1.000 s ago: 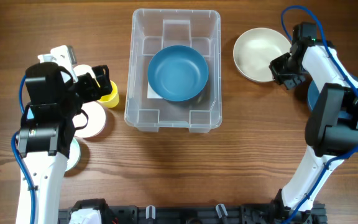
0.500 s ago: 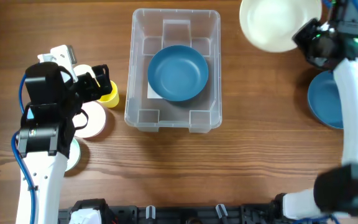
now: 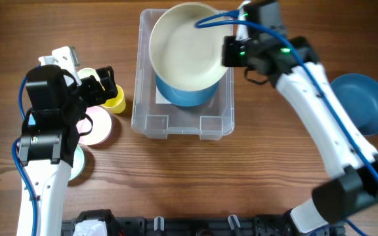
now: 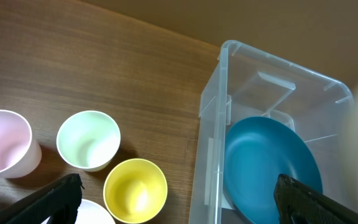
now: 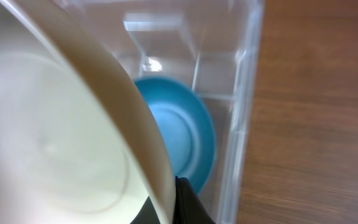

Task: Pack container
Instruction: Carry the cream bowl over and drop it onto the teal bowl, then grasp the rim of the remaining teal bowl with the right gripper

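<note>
The container (image 3: 148,122), a clear plastic bin, stands at the table's top centre with a blue bowl (image 3: 190,98) inside it. My right gripper (image 3: 231,51) is shut on the rim of a cream bowl (image 3: 184,44), which hangs above the bin's far half and partly covers the blue bowl. In the right wrist view the cream bowl (image 5: 55,137) fills the left side, pinched at my right gripper (image 5: 173,202), with the blue bowl (image 5: 182,134) and the container wall (image 5: 241,124) below. My left gripper (image 3: 107,82) is open, holding nothing, left of the bin; its wrist view shows the container (image 4: 278,81).
Left of the bin are a yellow cup (image 3: 115,101), a pale green cup (image 4: 89,140) and a pink cup (image 4: 5,143). A pink dish (image 3: 96,126) and a pale plate (image 3: 79,164) lie by the left arm. A second blue bowl (image 3: 363,101) sits far right.
My right arm has swung left, carrying the cream bowl from the table's right side to above the container. The left arm has not moved.
</note>
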